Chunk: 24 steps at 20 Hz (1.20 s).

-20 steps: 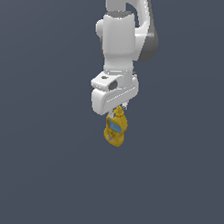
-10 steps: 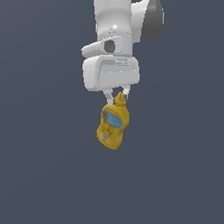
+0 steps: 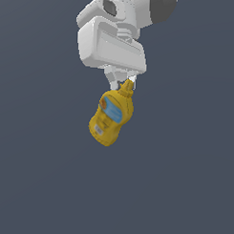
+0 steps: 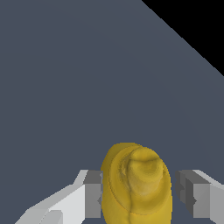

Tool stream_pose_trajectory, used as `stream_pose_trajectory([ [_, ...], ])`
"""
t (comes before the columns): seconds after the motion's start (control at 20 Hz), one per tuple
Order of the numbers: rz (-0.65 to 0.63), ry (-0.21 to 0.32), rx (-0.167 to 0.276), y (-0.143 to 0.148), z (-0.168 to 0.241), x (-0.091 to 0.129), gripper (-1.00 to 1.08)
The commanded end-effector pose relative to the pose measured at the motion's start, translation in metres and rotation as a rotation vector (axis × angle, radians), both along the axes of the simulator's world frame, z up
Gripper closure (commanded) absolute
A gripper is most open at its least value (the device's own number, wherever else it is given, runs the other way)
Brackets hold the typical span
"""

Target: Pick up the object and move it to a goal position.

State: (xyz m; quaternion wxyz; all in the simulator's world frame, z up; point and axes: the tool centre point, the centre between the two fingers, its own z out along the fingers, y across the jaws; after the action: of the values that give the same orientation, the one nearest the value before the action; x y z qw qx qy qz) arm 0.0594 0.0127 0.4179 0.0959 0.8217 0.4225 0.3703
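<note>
The yellow squeeze bottle (image 3: 110,117) with its blue label and small white barcode patch hangs in the air, tilted, body down and nozzle cap up. My gripper (image 3: 124,84) is shut on the nozzle end and carries it below the white hand. In the wrist view the bottle (image 4: 135,183) sits between my two grey fingers (image 4: 92,194), seen end-on. My gripper (image 4: 140,194) shows there only at the fingertips. The bottle touches nothing else.
A plain dark grey surface (image 3: 183,188) fills the background in both views. A black area (image 4: 197,26) shows beyond its edge in the wrist view. No other objects are in view.
The arm has moved closer to the exterior camera with the bottle still held. The hand and bottle look larger and sit slightly higher and further to the exterior view's left.
</note>
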Motion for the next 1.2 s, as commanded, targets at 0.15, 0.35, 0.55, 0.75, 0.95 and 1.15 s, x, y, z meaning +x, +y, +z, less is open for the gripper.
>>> stream_pose_trajectory([
  [0.15, 0.019, -0.087, 0.01, -0.001, 0.033, -0.001, 1.08],
  [0.35, 0.031, -0.135, 0.018, -0.003, 0.049, -0.003, 1.08],
  [0.55, 0.043, -0.18, 0.026, -0.004, 0.065, -0.006, 1.08],
  [0.75, 0.055, -0.221, 0.034, -0.005, 0.079, -0.009, 1.08],
  [0.95, 0.064, -0.253, 0.04, -0.006, 0.09, -0.012, 1.08],
  [1.15, 0.07, -0.276, 0.044, -0.007, 0.098, -0.014, 1.08],
])
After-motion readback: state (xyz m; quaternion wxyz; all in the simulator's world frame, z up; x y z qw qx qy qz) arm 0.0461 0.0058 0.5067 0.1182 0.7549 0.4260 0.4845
